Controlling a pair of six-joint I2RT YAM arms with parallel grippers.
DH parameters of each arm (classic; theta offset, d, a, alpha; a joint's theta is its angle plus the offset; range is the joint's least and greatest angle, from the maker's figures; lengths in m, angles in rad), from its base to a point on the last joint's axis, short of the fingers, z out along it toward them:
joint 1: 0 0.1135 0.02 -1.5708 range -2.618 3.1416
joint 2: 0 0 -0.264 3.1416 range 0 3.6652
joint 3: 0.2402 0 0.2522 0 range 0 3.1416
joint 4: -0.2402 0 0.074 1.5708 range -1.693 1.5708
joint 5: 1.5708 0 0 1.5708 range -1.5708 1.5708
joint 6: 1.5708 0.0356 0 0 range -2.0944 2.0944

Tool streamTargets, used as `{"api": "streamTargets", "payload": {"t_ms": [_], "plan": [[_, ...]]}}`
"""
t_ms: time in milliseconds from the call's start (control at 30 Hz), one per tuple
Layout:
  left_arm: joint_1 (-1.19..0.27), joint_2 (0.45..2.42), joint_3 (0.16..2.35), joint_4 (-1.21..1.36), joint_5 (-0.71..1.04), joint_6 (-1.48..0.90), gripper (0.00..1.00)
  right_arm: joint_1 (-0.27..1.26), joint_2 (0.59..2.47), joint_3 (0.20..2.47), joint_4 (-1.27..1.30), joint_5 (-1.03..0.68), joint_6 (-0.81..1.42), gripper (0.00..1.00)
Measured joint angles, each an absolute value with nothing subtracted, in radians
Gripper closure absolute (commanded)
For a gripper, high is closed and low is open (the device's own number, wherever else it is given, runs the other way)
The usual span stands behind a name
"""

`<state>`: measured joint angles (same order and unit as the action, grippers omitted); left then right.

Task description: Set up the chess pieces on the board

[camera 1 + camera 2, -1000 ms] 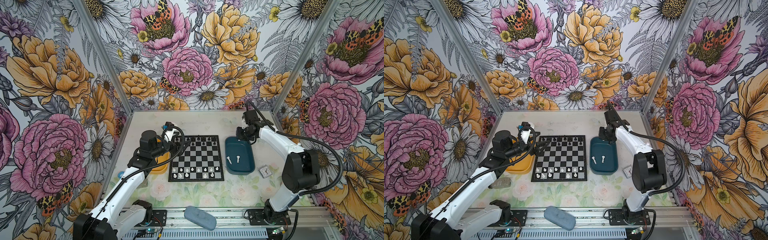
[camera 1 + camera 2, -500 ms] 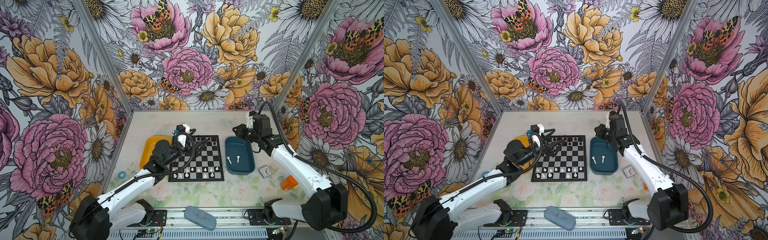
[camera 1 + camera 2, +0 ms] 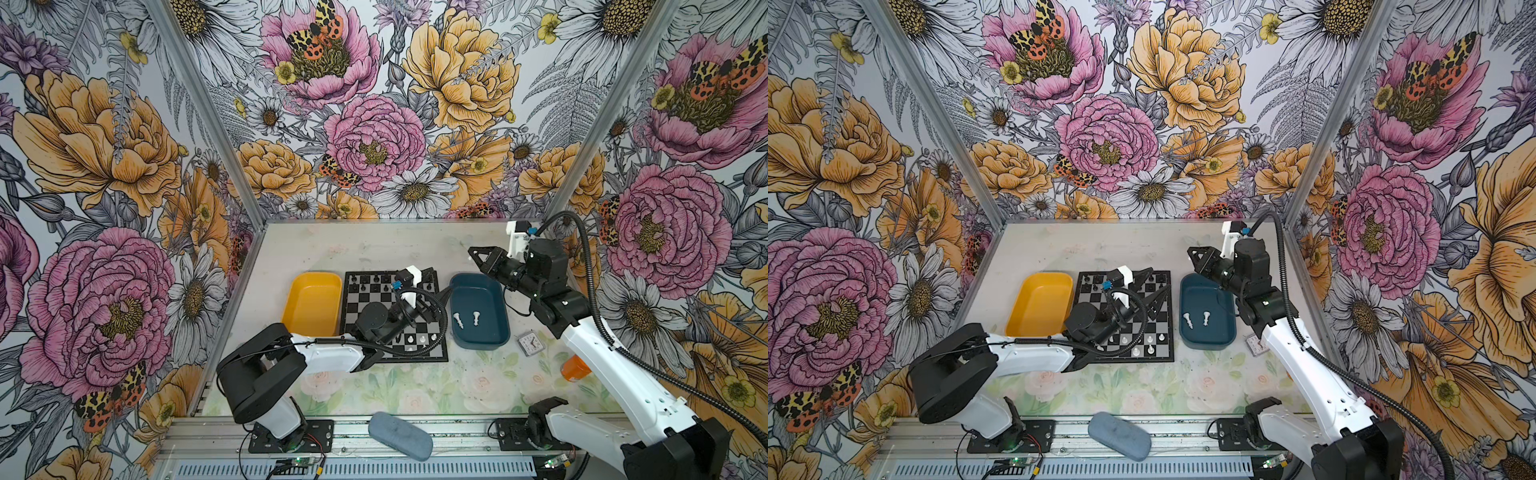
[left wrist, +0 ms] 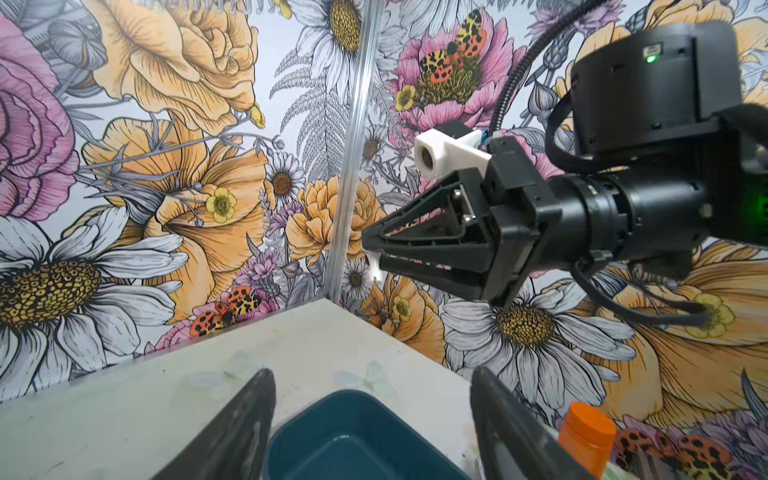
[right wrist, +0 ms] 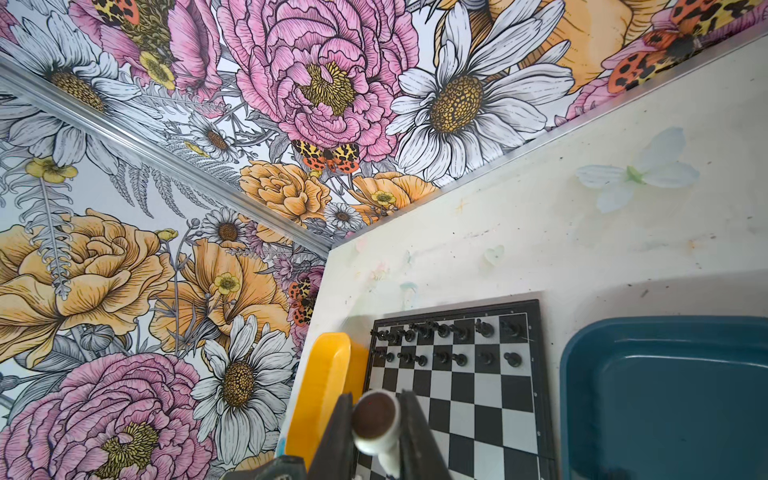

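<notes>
Right wrist: right fingers (image 5: pixel 337 436) pinch chess piece (image 5: pixel 376 424); left wrist: left fingers (image 4: pixel 245 428) spread near blue tray (image 4: pixel 361 453).

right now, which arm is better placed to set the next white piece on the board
Right. The right gripper is shut on a white piece, near the blue tray. The left gripper hangs open and empty over the board and would have to pick one first.
</notes>
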<state>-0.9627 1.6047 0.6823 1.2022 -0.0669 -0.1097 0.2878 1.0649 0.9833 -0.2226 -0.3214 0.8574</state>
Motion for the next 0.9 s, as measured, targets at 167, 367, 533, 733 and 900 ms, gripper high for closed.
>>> {"api": "streamTargets", "payload": {"t_ms": [167, 367, 533, 733, 900], "plan": [[-0.997, 1.703, 0.756, 1.313, -0.115, -0.074, 0.27, 0.288, 1.026, 0.971, -0.201, -0.347, 0.884, 1.0], [-1.017, 1.765, 0.846, 1.36, -0.148, -0.031, 0.31, 0.288, 0.999, 0.969, -0.173, -0.381, 0.915, 1.0], [-1.028, 1.803, 0.89, 1.368, -0.16, 0.001, 0.36, 0.288, 0.985, 0.944, -0.13, -0.409, 0.95, 1.0], [-1.032, 1.842, 0.92, 1.382, -0.166, 0.018, 0.44, 0.288, 0.967, 0.91, -0.104, -0.429, 0.985, 1.0], [-1.035, 1.877, 0.945, 1.38, -0.166, 0.03, 0.47, 0.288, 0.94, 0.905, -0.089, -0.436, 1.002, 1.0]]}}
